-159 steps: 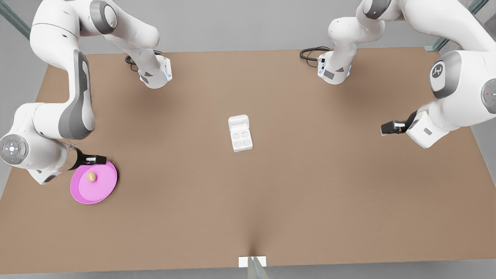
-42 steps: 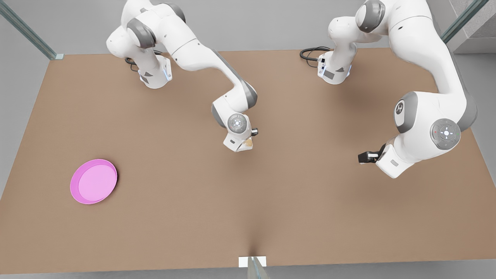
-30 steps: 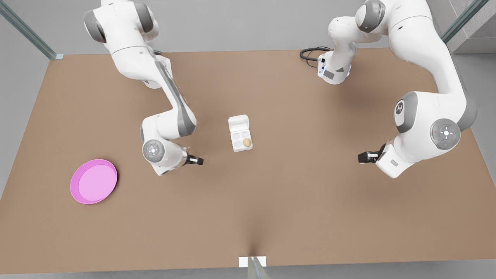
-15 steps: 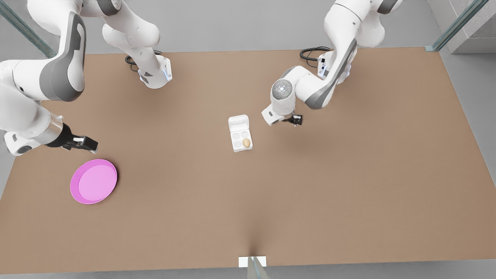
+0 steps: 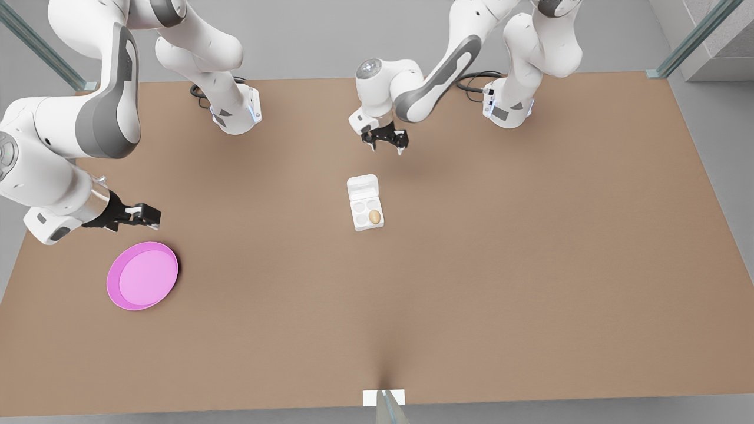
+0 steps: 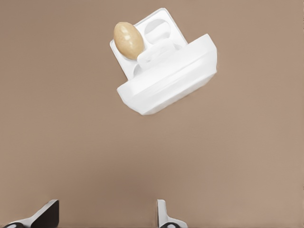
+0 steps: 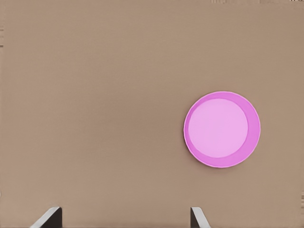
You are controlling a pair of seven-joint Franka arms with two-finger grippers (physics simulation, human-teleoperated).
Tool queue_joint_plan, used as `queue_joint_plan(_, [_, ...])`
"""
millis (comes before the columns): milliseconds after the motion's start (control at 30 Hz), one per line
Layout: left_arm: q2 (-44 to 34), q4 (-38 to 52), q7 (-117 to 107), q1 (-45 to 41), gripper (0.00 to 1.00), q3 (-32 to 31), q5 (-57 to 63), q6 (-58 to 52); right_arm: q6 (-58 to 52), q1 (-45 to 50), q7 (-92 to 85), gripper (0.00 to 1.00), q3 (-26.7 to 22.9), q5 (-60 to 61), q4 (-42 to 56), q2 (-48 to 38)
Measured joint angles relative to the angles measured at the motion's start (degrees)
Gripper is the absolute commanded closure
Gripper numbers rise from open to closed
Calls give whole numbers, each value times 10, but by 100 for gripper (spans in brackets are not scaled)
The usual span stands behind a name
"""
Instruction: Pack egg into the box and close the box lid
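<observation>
The white box (image 5: 359,222) sits mid-table with its lid (image 5: 361,186) open on the far side. The tan egg (image 5: 374,217) rests in the tray's near cup on the front view's right. My left gripper (image 5: 387,146) hangs open above the table just beyond the lid, apart from it. In the left wrist view the lid (image 6: 171,80) stands in front of the tray and the egg (image 6: 128,40) shows behind it, with the open left gripper (image 6: 105,219) some way off. My right gripper (image 5: 152,216) waits open above the pink plate's far edge, holding nothing.
The pink plate (image 5: 142,275) lies bare at the front view's left; it appears as the pink plate (image 7: 222,129) ahead of the right gripper (image 7: 123,219). The arm bases (image 5: 235,115) stand along the far edge. A white tab (image 5: 383,397) marks the near edge.
The egg went from the pink plate into the box. In the last half second the left gripper swung from beside the box to beyond its lid; the right gripper shifted slightly near the plate.
</observation>
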Motion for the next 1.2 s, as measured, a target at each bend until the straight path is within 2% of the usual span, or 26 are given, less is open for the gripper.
queue_joint_plan(200, [87,85,-96,36,0,8,43,62,0,0,-18,0,0,0,-1,0])
queue_joint_plan(533, [127,148,-197,78,0,7,89,89,0,0,-37,0,0,0,-1,1])
queue_joint_plan(733, [188,188,-234,81,0,11,102,90,6,0,-45,0,0,0,-5,1])
queue_joint_plan(933, [216,234,-262,85,0,12,111,91,10,-1,-50,0,0,0,-6,1])
queue_joint_plan(1200, [243,249,-287,89,0,15,132,92,11,-1,-55,0,0,0,-6,1])
